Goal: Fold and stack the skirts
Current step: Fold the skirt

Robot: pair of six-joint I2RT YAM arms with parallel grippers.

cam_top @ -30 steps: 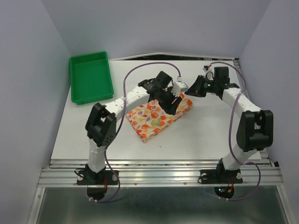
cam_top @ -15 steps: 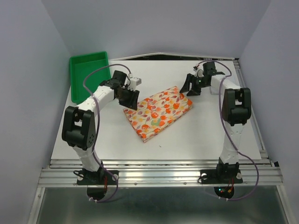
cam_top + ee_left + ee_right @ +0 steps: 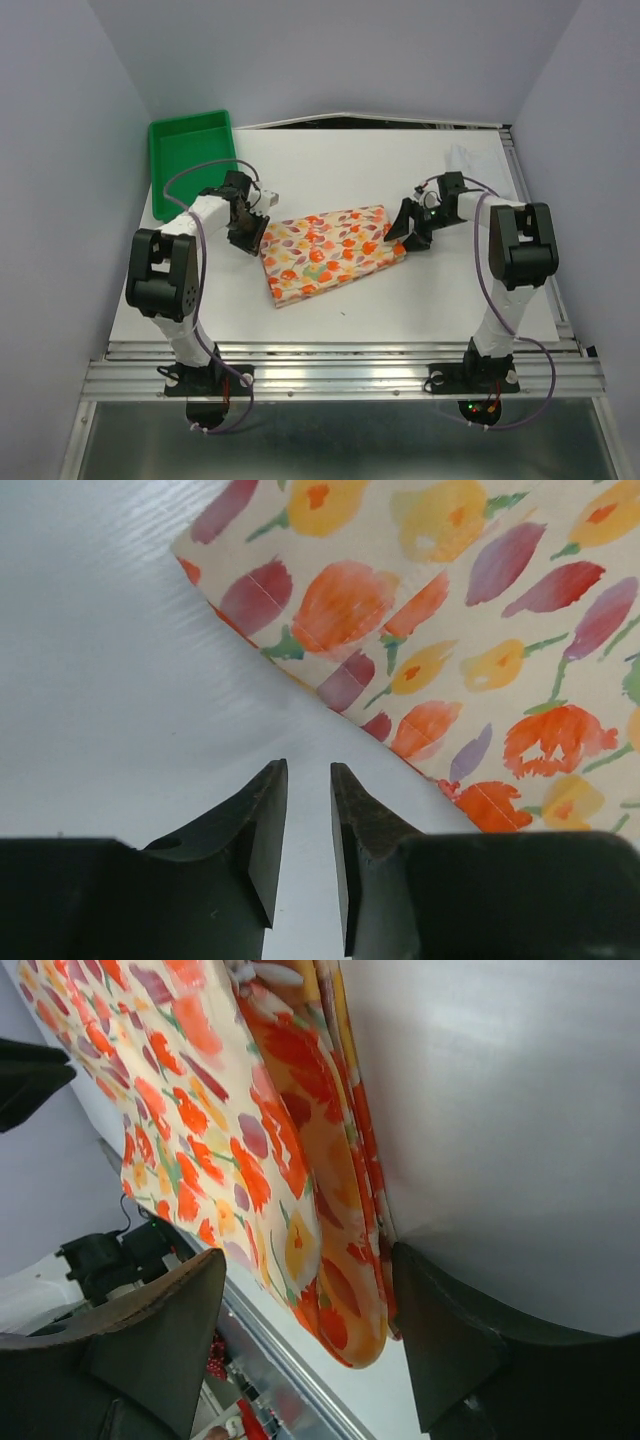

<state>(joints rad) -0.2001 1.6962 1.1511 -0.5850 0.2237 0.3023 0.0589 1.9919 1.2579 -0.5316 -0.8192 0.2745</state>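
The floral skirt [image 3: 325, 250] lies folded in the middle of the white table, a cream cloth printed with orange, red and yellow flowers. My left gripper [image 3: 246, 226] sits low at its left corner. In the left wrist view the left gripper [image 3: 308, 768] stands narrowly open over bare table, with the skirt's edge [image 3: 420, 630] just ahead. My right gripper [image 3: 405, 232] is at the skirt's right end. There the right gripper [image 3: 308, 1255] is wide open, and the folded layers of the skirt [image 3: 330, 1290] reach in between its fingers. A faint white shape [image 3: 462, 158] lies at the back right; I cannot make it out.
A green plastic tray [image 3: 190, 165] stands at the back left corner, close behind the left arm. Purple cables loop over both arms. Grey walls enclose the table on three sides, and a metal rail [image 3: 340, 365] runs along the near edge.
The left gripper left the skirt's top, swung to its left corner and narrowed. The right gripper opened and came down to the right end. The skirt shifted left and turned flatter.
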